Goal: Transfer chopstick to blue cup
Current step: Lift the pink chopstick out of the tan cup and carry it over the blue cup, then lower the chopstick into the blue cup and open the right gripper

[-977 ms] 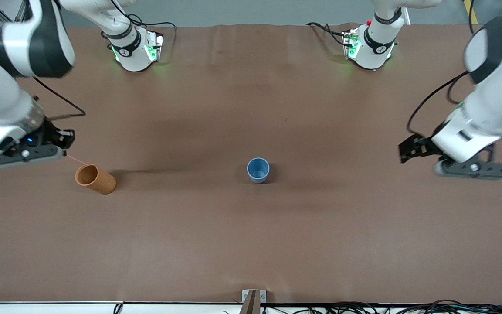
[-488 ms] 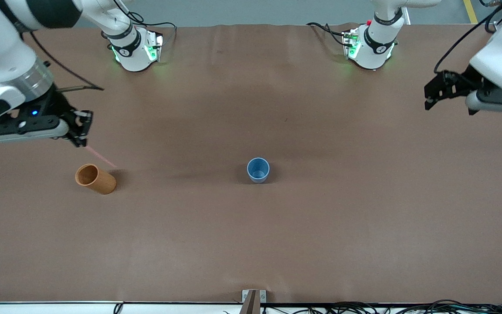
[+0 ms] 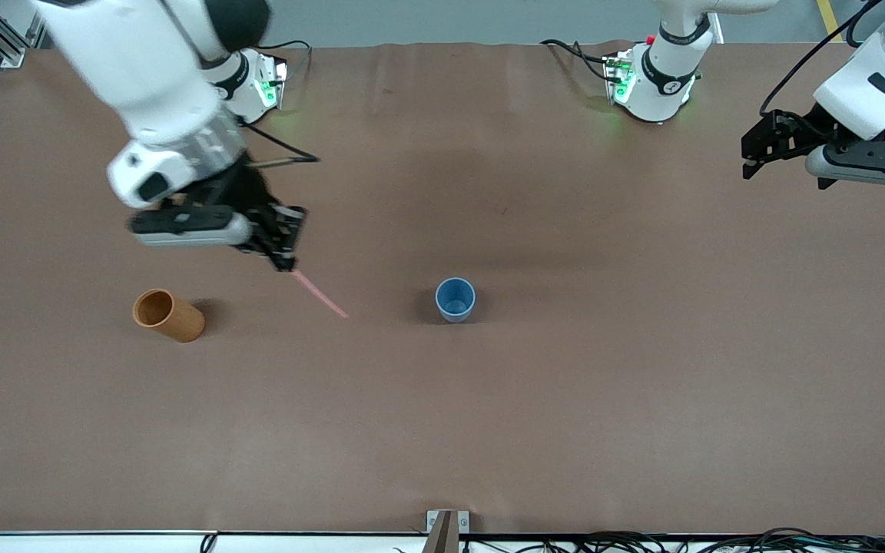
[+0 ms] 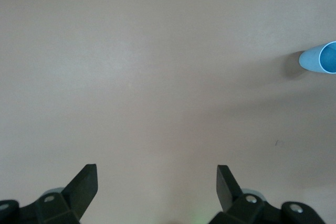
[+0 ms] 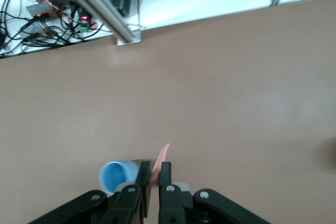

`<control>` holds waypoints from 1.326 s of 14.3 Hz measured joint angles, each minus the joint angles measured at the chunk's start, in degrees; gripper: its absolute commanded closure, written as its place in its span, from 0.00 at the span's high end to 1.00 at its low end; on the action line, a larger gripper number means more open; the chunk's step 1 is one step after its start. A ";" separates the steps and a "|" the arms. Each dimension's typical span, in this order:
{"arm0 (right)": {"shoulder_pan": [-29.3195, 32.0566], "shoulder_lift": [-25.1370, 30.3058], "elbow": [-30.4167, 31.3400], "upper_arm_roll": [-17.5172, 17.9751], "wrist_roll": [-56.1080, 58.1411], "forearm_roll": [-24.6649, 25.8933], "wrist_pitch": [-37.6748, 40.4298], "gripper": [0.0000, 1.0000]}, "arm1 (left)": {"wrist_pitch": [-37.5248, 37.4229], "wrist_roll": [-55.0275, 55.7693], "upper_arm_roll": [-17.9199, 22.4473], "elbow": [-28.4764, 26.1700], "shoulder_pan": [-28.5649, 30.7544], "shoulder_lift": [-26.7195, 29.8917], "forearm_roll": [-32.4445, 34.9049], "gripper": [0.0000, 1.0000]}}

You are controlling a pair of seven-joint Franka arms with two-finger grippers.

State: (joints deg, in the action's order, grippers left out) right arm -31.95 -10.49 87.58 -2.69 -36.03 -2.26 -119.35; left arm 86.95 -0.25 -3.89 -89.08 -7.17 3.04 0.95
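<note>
Item: chopstick [image 3: 319,294], clamped at its upper end in the shut jaws of the right gripper [image 3: 286,247], carried above the bench [image 3: 565,399] between the orange cup [image 3: 167,315] and the blue cup [image 3: 455,299]. Long axis slanted, free tip pointing down toward the blue cup.
Progress: picked up; insertion into the blue cup not yet done.
Left gripper [image 3: 750,157]: waiting, jaws spread, empty, over the bench's left-arm end.

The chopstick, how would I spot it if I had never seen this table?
Start at the brown table and find the right gripper in the air between the two cups. The chopstick sticks out from its shut fingers: a thin pale-pink stick, far slimmer than the orange-brown cup or the blue cup.
</note>
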 measured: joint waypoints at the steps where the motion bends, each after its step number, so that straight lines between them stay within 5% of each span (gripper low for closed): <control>1: -2.05 -1.37 -0.09 0.00 -2.59 0.02 -1.35 0.02 | 0.01 0.00 0.00 0.00 -0.02 0.00 0.00 1.00; 9: -10.57 -9.38 -2.02 -0.16 -9.75 2.64 -6.10 0.02 | 0.06 -0.01 0.04 0.00 0.01 0.00 0.00 1.00; 19: -12.65 -13.68 -2.40 -0.25 -10.26 4.68 -6.07 0.03 | 0.07 -0.02 0.09 -0.02 0.07 -0.06 -0.08 1.00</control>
State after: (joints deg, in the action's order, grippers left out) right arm -44.59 -24.17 85.18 -2.94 -46.30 2.43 -125.42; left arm 87.01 -0.27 -3.80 -89.10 -7.09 2.98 0.88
